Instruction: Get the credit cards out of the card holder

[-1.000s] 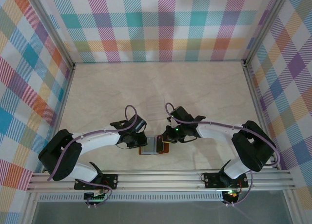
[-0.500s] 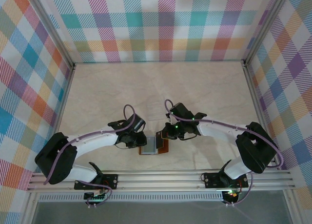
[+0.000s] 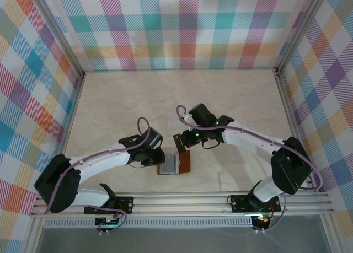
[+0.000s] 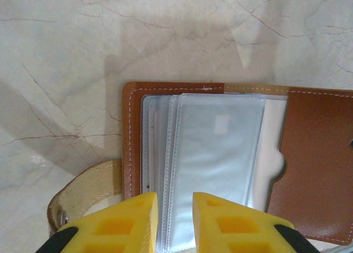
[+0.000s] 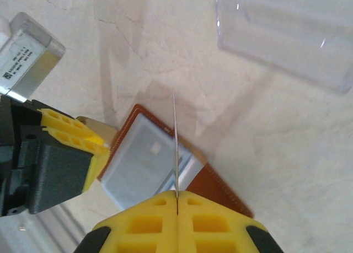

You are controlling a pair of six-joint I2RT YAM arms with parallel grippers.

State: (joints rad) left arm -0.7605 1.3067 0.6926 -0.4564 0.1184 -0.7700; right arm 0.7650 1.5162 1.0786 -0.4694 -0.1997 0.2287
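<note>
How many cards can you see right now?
1. The card is pinched edge-on in the right hand, above the open holder. Others may be hidden in its sleeves.

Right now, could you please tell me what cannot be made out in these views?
Credit card in the right gripper: edge-on in the right wrist view, tiny from above; face unreadable.
Card holder sleeves: cloudy plastic, left wrist view; contents unclear.
Left gripper: bottom edge crops it; grip unclear.
</note>
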